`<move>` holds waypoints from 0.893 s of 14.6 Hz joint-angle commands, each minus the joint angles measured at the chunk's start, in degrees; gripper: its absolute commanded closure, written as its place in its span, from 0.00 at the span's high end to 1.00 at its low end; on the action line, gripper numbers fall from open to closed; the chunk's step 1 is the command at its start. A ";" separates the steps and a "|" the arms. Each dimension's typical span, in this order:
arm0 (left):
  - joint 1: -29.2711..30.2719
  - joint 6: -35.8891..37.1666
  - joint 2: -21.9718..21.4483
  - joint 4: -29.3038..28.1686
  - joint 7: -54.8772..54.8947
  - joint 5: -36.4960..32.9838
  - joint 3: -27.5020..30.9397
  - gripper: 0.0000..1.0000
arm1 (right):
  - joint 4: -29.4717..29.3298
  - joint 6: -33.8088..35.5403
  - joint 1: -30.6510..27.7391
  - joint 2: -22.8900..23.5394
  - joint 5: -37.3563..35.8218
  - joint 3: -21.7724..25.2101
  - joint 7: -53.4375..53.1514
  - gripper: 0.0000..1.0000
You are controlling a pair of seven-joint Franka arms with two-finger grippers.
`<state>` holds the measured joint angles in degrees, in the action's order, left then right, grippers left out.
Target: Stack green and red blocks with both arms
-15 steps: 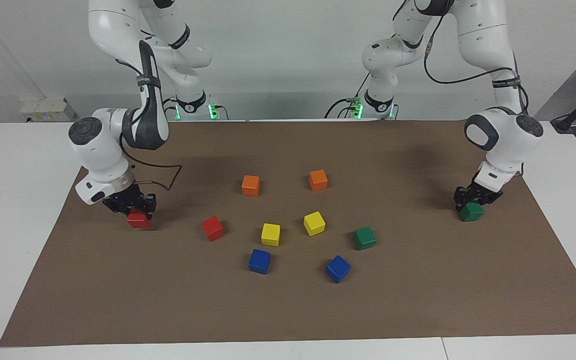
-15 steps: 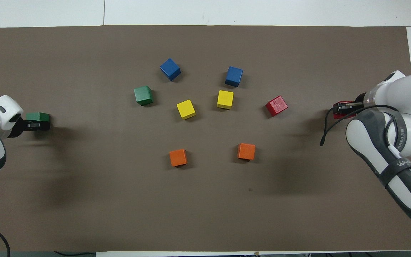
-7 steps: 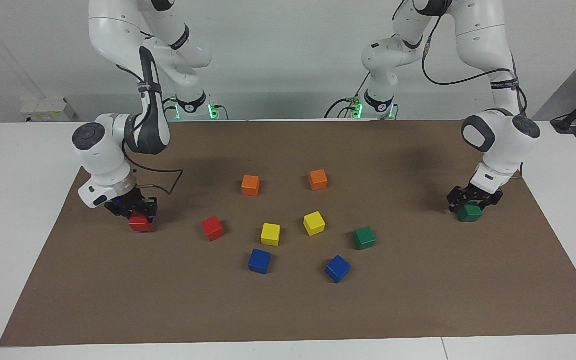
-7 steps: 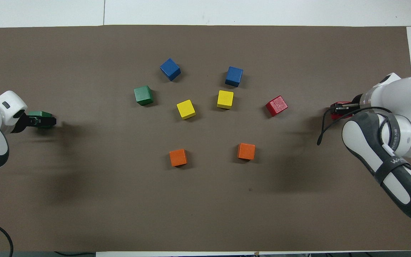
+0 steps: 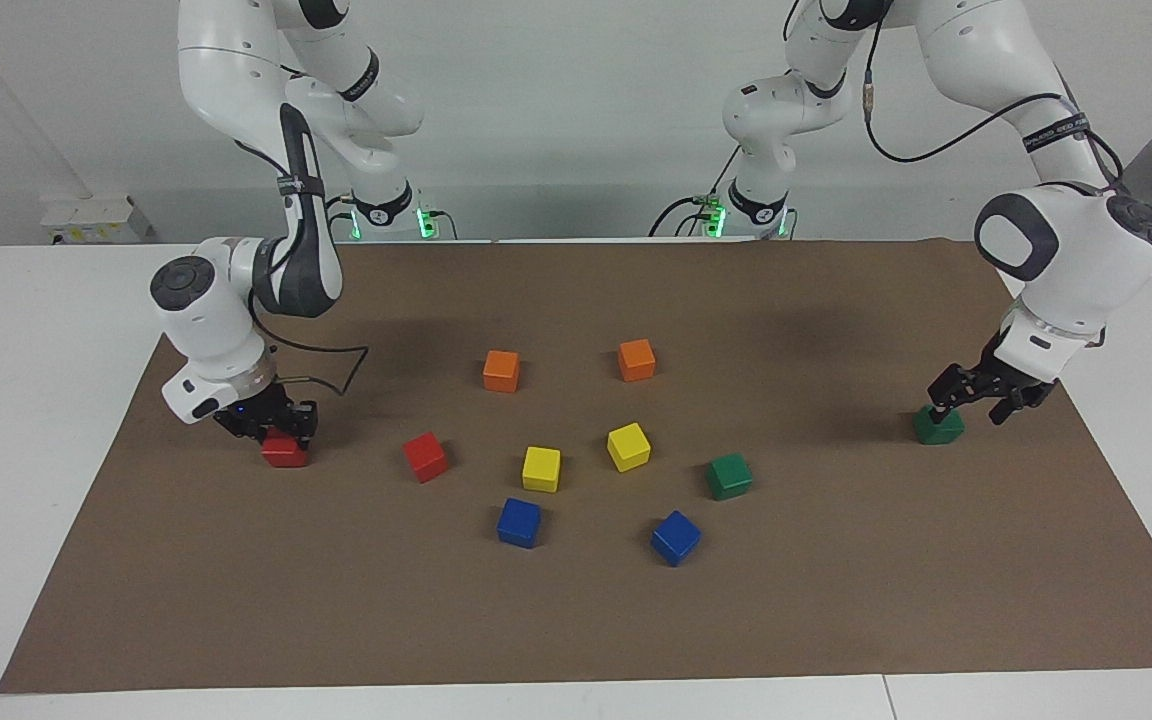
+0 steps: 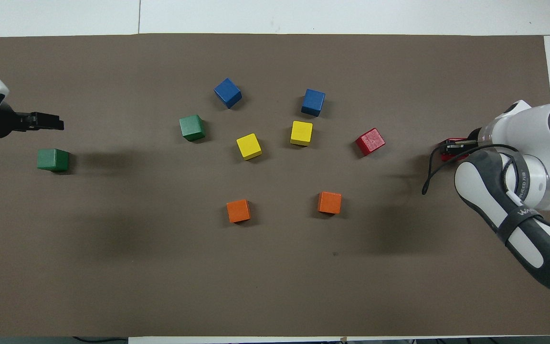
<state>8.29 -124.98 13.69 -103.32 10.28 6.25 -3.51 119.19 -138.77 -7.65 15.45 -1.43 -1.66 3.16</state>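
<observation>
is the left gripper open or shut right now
Open. The left gripper has its fingers spread with nothing between them, and the green block sits free on the mat beside it.

I saw ten cubes on the mat, among them one green block (image 5: 939,426) alone at the left arm's end, another green block (image 5: 729,476) and a red block (image 5: 425,456) mid-table, and a second red block (image 5: 283,450) at the right arm's end.

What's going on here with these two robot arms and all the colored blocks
The left claw is open and raised beside a green block that sits alone on the mat at the left arm's end. The right claw is down on a red block at the right arm's end. The other green block and red block lie loose mid-mat, and nothing is stacked yet.
</observation>
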 commanded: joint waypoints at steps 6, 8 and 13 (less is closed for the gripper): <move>-18.38 1.23 5.28 6.62 -24.15 -0.97 0.70 1.00 | 0.08 -1.95 -0.35 0.11 0.47 -0.71 2.82 1.00; -21.20 4.37 10.72 12.67 -25.31 -1.32 0.96 1.00 | -0.36 0.24 0.00 -0.86 0.47 -0.97 2.73 1.00; -23.85 5.37 16.80 17.45 -28.64 -5.61 1.14 1.00 | -5.45 9.38 3.87 -3.23 0.38 -1.15 -2.01 1.00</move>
<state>-14.20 -121.36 27.60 -89.36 -16.11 4.05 -3.37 115.86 -133.00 -4.68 13.13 -1.42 -2.55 3.10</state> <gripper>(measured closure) 0.000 0.000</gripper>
